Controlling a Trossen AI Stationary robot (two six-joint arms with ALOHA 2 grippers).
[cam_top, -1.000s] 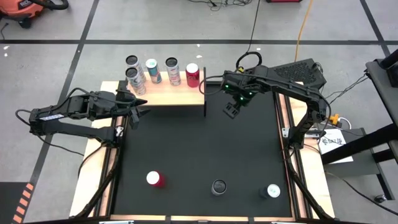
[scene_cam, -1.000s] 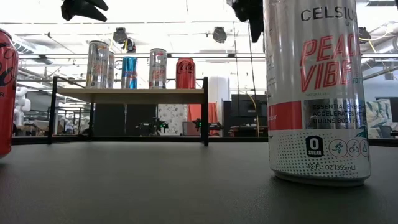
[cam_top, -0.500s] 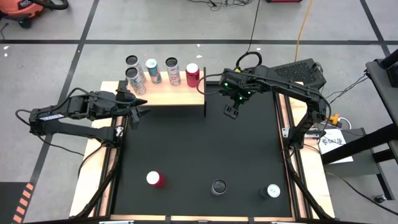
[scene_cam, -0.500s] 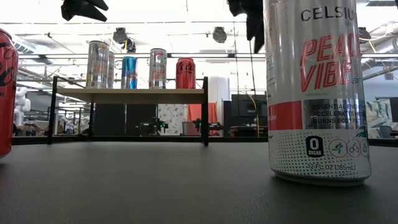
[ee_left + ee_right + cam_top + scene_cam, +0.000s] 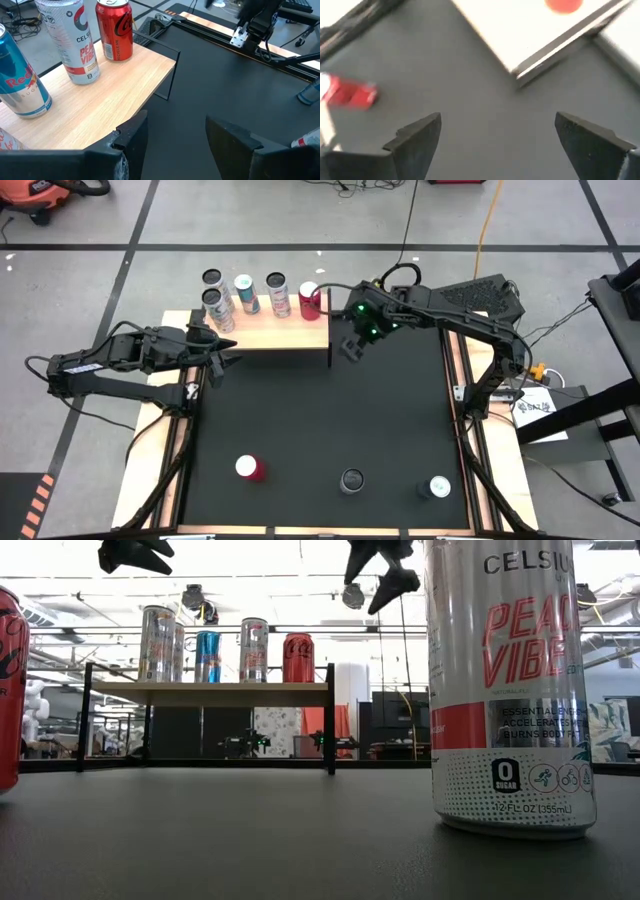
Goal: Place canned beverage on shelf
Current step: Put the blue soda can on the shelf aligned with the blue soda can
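The shelf (image 5: 290,335) is a pale wooden board on thin black legs at the table's far left. Several cans stand on it; a red one (image 5: 310,300) is at its right end. Three cans stand upright on the black table near its front edge: a red one (image 5: 248,468), a dark-topped one (image 5: 352,480) and a white-topped one (image 5: 438,488). My right gripper (image 5: 352,348) hangs open and holds nothing, just right of the shelf's right end and above the table, slanting downward. My left gripper (image 5: 225,358) hovers at the shelf's near left corner, fingers apart with nothing between them.
Wooden strips (image 5: 455,380) and black rails edge the table on both sides. The black table top (image 5: 330,420) between the shelf and the front row of cans holds nothing. In the low view a silver Celsius can (image 5: 510,690) stands close to the camera.
My right gripper has moved toward the table's left, closer to the shelf's right end, has risen a little and has tipped up from steeply down to a slant. The cans and my left arm have kept still.
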